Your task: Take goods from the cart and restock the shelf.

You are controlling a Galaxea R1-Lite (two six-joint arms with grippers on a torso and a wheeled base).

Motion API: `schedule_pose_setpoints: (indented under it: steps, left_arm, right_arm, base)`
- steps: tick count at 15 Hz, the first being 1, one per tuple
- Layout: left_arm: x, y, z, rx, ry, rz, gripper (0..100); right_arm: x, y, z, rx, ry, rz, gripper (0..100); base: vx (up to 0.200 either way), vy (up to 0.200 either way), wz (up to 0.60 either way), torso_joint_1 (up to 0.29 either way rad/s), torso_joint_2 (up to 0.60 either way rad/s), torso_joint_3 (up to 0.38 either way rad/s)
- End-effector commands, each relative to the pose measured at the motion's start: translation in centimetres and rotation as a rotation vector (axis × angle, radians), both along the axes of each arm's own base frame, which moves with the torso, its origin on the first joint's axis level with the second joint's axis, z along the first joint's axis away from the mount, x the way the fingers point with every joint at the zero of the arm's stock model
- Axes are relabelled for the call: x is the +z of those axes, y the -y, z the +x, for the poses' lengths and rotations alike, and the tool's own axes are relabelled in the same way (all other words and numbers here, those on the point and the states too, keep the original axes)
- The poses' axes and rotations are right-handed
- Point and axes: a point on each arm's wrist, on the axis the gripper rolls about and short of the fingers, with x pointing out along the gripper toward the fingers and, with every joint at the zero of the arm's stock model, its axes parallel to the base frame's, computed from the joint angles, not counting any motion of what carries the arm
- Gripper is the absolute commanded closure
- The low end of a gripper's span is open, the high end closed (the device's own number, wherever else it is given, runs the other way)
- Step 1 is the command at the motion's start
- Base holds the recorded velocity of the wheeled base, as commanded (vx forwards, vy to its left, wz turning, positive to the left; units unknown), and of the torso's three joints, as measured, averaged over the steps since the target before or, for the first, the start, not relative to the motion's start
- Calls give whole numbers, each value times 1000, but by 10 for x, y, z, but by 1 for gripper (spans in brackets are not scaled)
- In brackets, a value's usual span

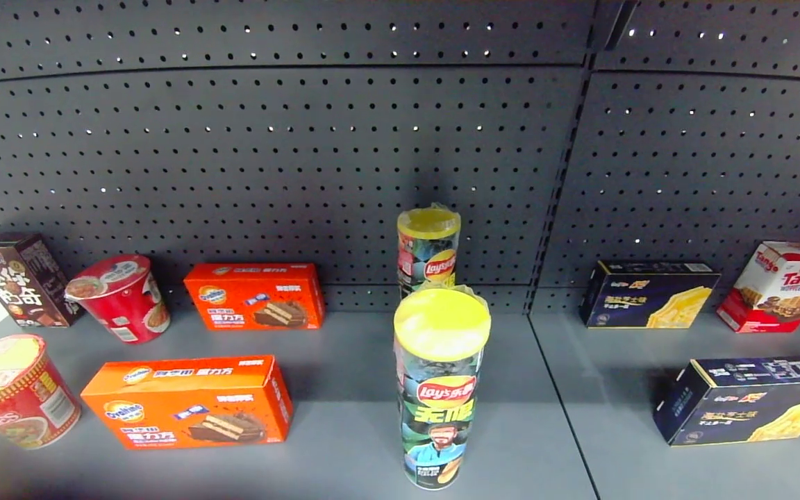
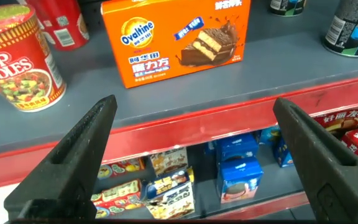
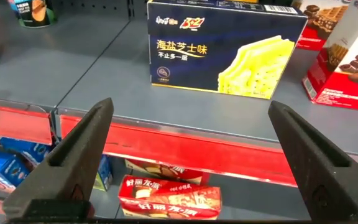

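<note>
On the grey shelf [image 1: 344, 389] stand two yellow-lidded chip cans, one in front [image 1: 439, 389] and one behind [image 1: 428, 250]. My left gripper [image 2: 194, 158] is open and empty, hanging in front of the shelf's red edge [image 2: 229, 118] below an orange chocolate-cake box [image 2: 176, 40] and a red cup of noodles [image 2: 17, 59]. My right gripper [image 3: 191, 162] is open and empty too, in front of the red edge [image 3: 229, 149] below a dark blue wafer box [image 3: 225, 53].
The shelf also holds a second orange box [image 1: 255, 295], a red cup [image 1: 121, 297], a brown box [image 1: 21, 279], another dark blue box [image 1: 646, 294] and a red-and-white wafer box [image 1: 782, 285]. A lower shelf with packaged goods [image 2: 166, 186] lies beneath. A perforated panel [image 1: 303, 139] backs the shelf.
</note>
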Motion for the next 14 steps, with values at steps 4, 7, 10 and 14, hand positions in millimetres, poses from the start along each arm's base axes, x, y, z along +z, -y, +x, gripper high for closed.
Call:
schedule_pose_setpoints:
  steps: [4,7,10,14]
  left_arm:
    - [0,0,0,0,1,-1,0]
    - [0,0,0,0,1,-1,0]
    - [0,0,0,0,0,2,0]
    - [0,0,0,0,-1,1,0]
  right_arm:
    - [0,0,0,1,-1,-2,0]
    - [0,0,0,1,-1,-2,0]
    - [0,0,0,1,-3,-2,0]
    - [0,0,0,1,-1,-2,0]
  base:
    - [0,100,0,1,-1,-1]
    - [0,0,0,0,0,0]
    - [-67,0,0,2,1,2]
    - [-50,0,0,1,1,1]
